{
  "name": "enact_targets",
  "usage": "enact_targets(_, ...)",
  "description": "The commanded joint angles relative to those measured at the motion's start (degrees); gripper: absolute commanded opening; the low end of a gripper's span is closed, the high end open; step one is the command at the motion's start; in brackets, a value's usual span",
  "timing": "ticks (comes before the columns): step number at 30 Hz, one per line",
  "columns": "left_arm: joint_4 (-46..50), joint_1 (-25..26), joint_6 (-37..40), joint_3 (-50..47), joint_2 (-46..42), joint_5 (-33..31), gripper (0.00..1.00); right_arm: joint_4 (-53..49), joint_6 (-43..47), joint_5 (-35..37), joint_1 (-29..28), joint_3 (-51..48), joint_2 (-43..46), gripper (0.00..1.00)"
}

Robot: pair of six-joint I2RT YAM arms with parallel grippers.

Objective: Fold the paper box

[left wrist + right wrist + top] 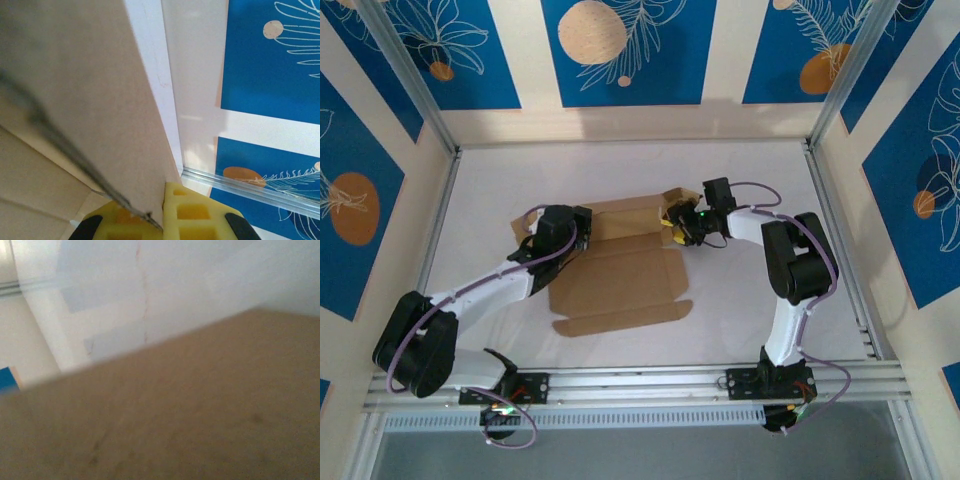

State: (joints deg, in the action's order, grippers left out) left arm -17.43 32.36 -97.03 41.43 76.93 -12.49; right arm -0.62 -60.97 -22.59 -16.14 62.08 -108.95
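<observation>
Nearest, the paper box lies opened out on the white table between the two arms, and neither gripper touches its flat near flap. Its creases run left to right, so the panels follow one another from the near edge toward the far wall, with the whole sheet turned slightly.

Farther in, the left gripper sits at the sheet's left edge, about level with the far crease. Its wrist view shows the yellow pads closed tight on a cardboard flap, which stands up edge-on out of the pinch.

Farther again, the right gripper is at the far right corner of the sheet, touching the cardboard or just over it. Its wrist view has blurred cardboard close in front and no fingers, so I cannot tell whether it holds anything or how wide it stands.

As I judge it, the coming move turns on this: the grippers face each other across the far panel, one at each side edge. That panel could then be raised about the crosswise crease. The left arm has the surer hold.
</observation>
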Motion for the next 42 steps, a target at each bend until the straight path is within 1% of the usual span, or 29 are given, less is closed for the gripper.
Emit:
enact_targets(1,2.7,1.5,0.8,-1.3,0.3,1.9,0.00,2.5,-2.2,-4.8,-2.1,-1.2,0.9,0.52)
enact_targets(5,2.5,1.6,0.8,-1.3,0.5,1.9,0.00,3.1,-2.9,-4.5,-3.5,-1.1,0.1,0.52)
enact_targets(9,2.4,1.8,0.7,-1.4,0.6,1.9,0.00,2.0,-2.7,-2.7,-4.7,-0.2,-0.9,0.51)
enact_targets(11,2.1,1.8,0.6,-1.5,0.7,1.9,0.00,-0.3,-1.4,-0.6,-5.4,1.0,-1.6,0.50)
enact_targets(15,2.2,1.9,0.7,-1.7,0.4,2.0,0.00,-7.4,1.9,5.9,-7.0,3.5,-3.1,0.47)
enact_targets(19,2.5,2.0,0.9,-1.8,0.0,1.9,0.00,-9.9,2.7,11.2,-7.5,2.9,-4.1,0.45)
enact_targets(24,2.2,2.0,0.9,-1.8,-0.1,1.8,0.00,-11.6,3.3,15.7,-8.7,2.0,-5.4,0.44)
enact_targets(29,2.5,2.0,1.2,-1.6,-0.2,1.2,0.00,-10.5,3.1,14.8,-8.9,1.6,-5.1,0.44)
enact_targets(33,3.2,1.9,1.5,-1.6,-0.8,0.0,0.00,-8.2,3.6,13.2,-7.7,-0.5,0.1,0.46)
enact_targets(38,4.3,1.9,3.0,-1.3,-1.3,-2.3,0.00,-8.4,8.6,8.2,-6.3,-2.4,6.7,0.49)
enact_targets(42,3.5,2.0,5.0,-2.1,-1.3,-3.9,0.00,-10.2,13.2,6.4,-6.5,-4.9,11.9,0.49)
